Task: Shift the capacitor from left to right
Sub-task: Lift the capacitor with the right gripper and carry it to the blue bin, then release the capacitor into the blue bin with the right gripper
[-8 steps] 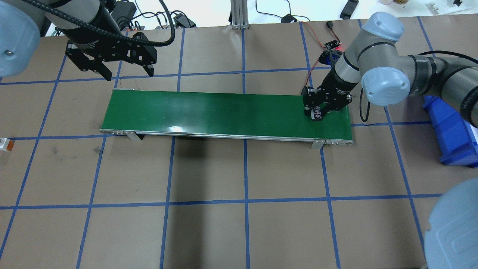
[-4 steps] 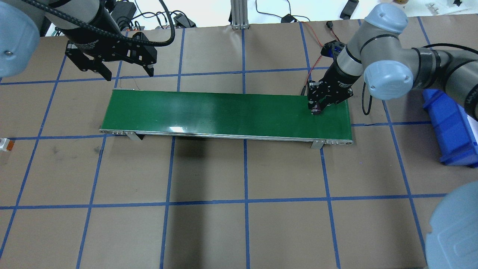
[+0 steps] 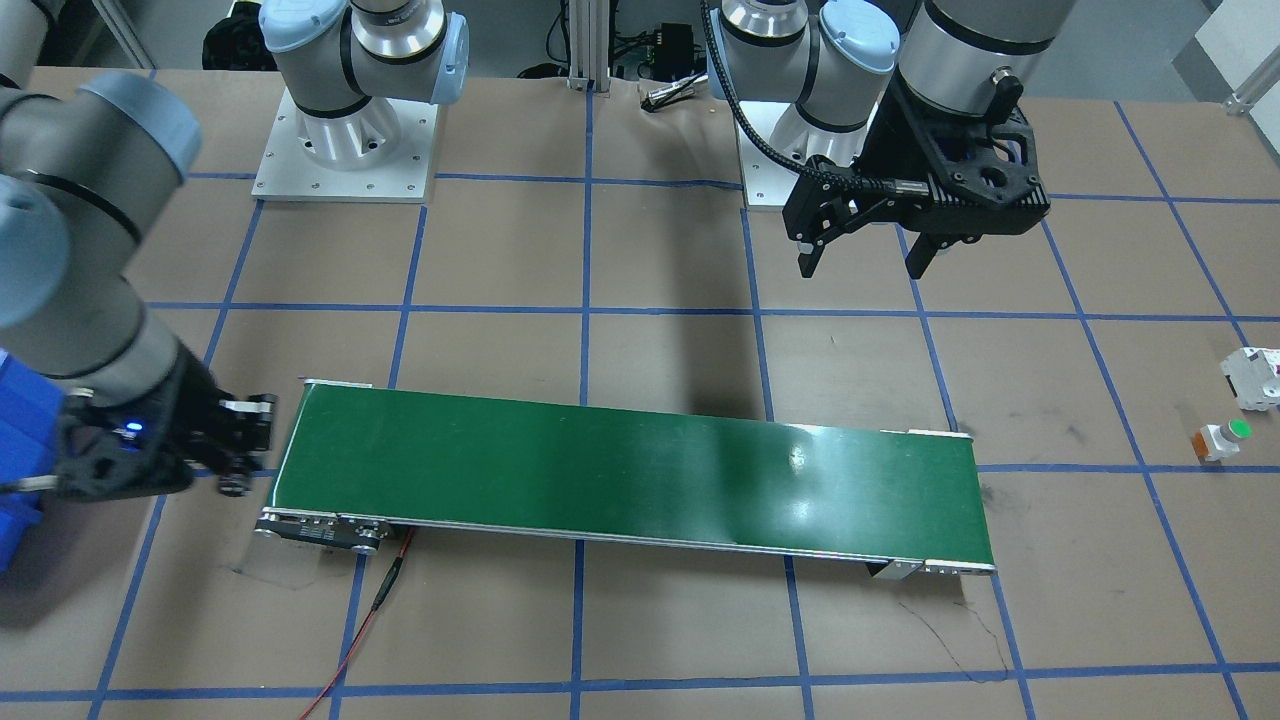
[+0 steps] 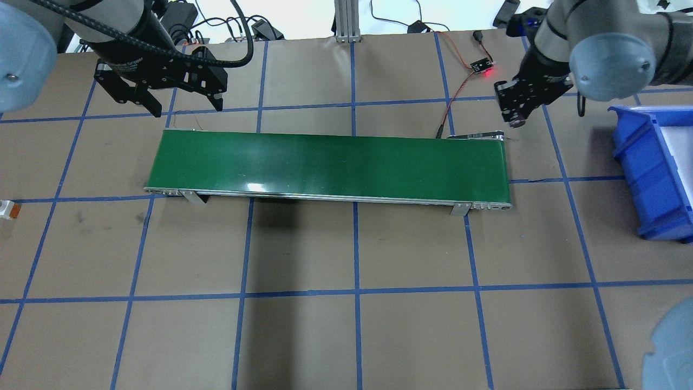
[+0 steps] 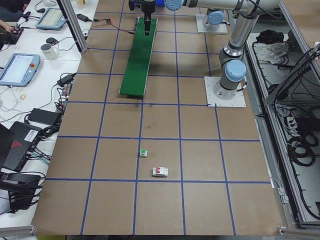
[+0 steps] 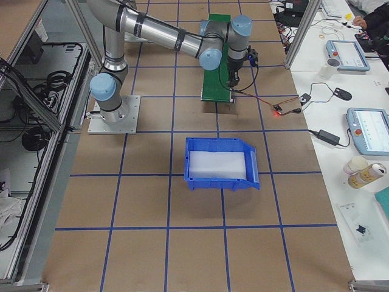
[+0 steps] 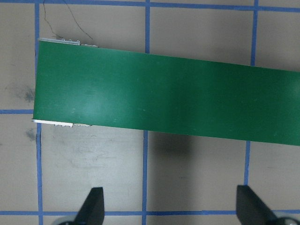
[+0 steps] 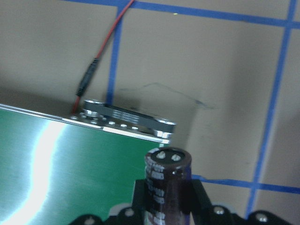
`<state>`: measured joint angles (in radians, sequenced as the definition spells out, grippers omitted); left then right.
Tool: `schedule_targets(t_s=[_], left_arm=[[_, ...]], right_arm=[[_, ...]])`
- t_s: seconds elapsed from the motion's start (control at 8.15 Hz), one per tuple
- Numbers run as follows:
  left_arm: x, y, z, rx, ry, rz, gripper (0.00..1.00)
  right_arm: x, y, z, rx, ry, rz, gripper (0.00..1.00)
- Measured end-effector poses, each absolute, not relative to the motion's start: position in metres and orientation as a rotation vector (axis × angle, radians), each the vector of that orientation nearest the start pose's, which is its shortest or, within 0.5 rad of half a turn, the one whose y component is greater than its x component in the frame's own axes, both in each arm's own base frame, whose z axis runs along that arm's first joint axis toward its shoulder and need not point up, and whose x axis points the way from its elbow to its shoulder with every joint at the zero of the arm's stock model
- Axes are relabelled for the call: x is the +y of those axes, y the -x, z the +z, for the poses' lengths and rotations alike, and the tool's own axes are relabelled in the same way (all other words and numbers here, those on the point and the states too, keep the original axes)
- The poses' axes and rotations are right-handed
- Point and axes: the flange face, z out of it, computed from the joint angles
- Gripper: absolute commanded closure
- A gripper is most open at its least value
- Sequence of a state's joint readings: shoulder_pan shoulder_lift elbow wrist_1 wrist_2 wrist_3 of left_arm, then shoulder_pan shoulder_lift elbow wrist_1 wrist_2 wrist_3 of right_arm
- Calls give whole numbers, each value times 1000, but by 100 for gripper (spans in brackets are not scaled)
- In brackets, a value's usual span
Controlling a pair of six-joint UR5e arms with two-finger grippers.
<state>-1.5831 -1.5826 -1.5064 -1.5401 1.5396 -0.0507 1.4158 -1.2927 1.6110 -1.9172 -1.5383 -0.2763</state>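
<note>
The capacitor (image 8: 166,180), a dark brownish cylinder with silvery terminals on its end, is clamped between the fingers of my right gripper (image 8: 168,199). In the overhead view the right gripper (image 4: 514,115) holds the capacitor (image 4: 518,121) in the air just beyond the far right corner of the green conveyor belt (image 4: 325,165). My left gripper (image 4: 188,110) is open and empty, hovering behind the belt's left end. It also shows in the left wrist view (image 7: 171,206) with its fingers wide apart over the table.
A blue bin (image 4: 649,173) stands on the table to the right of the belt. A red wire and a small lit sensor board (image 4: 479,66) lie behind the belt's right end. A white breaker (image 3: 1255,378) and a green-capped push button (image 3: 1222,438) sit far left.
My right gripper has lifted the capacitor off the belt's right end and carried it back and to the right, past the belt's corner. The left arm has not moved.
</note>
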Motion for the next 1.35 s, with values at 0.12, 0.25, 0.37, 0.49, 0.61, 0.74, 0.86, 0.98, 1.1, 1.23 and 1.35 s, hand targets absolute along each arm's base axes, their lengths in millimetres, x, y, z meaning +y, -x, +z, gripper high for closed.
schedule_targets(t_s=[0.12,0.25,0.37,0.49,0.61,0.74,0.86,0.98,1.1,1.23,1.35], left_arm=[[-503,143,517,3172,59,-131,0],[-503,143,517,3172,59,-130,0],[-503,143,517,3172,59,-130,0],[-503,143,517,3172,59,-131,0],[-502,143,518,3172,59,-132,0],[-502,143,518,3172,59,-132,0],[-502,143,518,3172,59,-132,0],[-502,143,517,3172,59,-131,0],[-503,143,517,3172,59,-131,0],[-503,143,517,3172,59,-130,0],[-503,143,517,3173,59,-130,0]], right_arm=[[-605,-3,367,3139,298,-76,100],[-601,47,376,3163,413,-79,100],[-595,100,380,3173,534,-69,100],[-585,150,380,3169,655,-56,100],[-575,198,378,3164,763,-55,100],[-564,241,370,3147,853,-40,100],[-557,273,353,3121,950,-23,100],[-557,294,329,3088,1050,-3,97],[-561,307,300,3062,1100,32,88],[-564,315,271,3044,1120,75,48],[-565,319,250,3032,1127,112,0]])
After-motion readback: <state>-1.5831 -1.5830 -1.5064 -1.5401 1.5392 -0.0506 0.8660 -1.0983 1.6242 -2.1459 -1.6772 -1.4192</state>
